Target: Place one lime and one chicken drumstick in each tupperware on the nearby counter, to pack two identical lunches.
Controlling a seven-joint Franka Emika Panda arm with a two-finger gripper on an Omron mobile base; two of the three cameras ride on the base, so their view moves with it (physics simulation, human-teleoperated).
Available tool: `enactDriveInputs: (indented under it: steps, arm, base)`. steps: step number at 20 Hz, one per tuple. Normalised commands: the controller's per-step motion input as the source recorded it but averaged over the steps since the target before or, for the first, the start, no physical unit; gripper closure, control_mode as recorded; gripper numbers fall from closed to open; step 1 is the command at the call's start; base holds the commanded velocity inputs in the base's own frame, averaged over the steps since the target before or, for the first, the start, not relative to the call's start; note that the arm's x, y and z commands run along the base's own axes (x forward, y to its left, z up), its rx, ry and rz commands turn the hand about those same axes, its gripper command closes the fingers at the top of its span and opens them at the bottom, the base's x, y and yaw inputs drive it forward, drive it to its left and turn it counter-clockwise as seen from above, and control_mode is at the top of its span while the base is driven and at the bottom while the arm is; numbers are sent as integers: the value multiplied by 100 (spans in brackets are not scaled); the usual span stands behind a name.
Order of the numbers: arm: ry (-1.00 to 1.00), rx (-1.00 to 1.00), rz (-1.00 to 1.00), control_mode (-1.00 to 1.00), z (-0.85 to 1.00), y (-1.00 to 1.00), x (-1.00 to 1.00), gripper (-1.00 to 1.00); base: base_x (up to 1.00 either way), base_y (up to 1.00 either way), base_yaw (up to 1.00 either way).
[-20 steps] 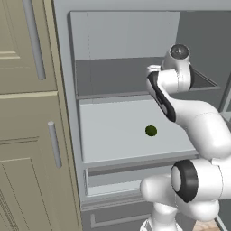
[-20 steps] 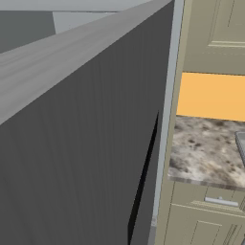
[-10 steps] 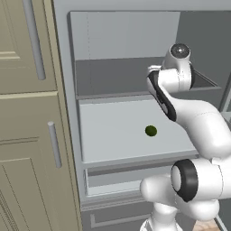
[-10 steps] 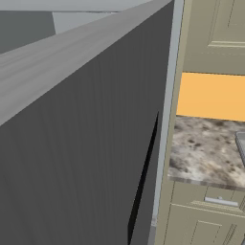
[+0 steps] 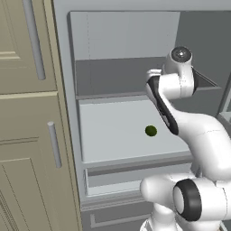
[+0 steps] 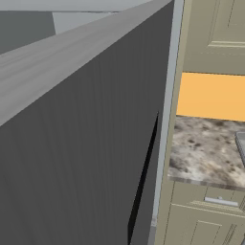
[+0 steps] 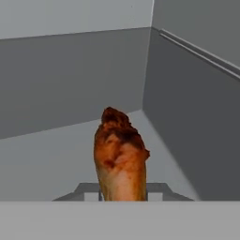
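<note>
- A chicken drumstick (image 7: 120,159) is being seen upright in the hand view, its browned, reddish end pointing up and away from the camera.
- The drumstick is being gripped at its lower end by the gripper (image 7: 123,193); the fingers are being kept narrow on the meat and show on both sides of it, but their exact contact cannot be told.
- Behind the drumstick, a pale grey shelf floor (image 7: 56,150) and darker grey back and side walls are being shown, meeting at a corner; the drumstick is being held inside this open fridge compartment.
- In the left base view, the white arm (image 5: 180,113) is being bent up and into the fridge interior (image 5: 117,58), its wrist reaching toward the right side wall; the gripper itself is being hidden by the arm's own links.
- A lime (image 5: 151,131), small, round and dark green, is being left lying on the light grey fridge shelf (image 5: 113,135), just beside the arm's forearm and apart from it.
- Beige panelled cabinet doors (image 5: 27,135) with silver bar handles are being seen left of the fridge opening.
- In the right base view, the dark grey fridge door (image 6: 72,143) is being seen edge-on and near; past it, the counter (image 6: 206,148) of speckled stone is being shown over beige cabinets.
- At the right edge of that counter, a sliver of one grey tupperware (image 6: 241,143) is being seen; its contents cannot be told.
</note>
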Motion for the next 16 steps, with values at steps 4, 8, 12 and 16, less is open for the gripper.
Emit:
enactDriveInputs:
  steps: [4,8,12,16]
  arm:
    - [0,0,-1,-100,-3,29,-64,100]
    - [-1,0,0,-100,0,21,-70,100]
    - [0,0,0,-100,0,27,-65,100]
    - [0,0,0,-100,-3,33,-68,100]
  base:
    - [0,0,0]
    - [0,0,0]
    - [0,0,0]
    - [0,0,0]
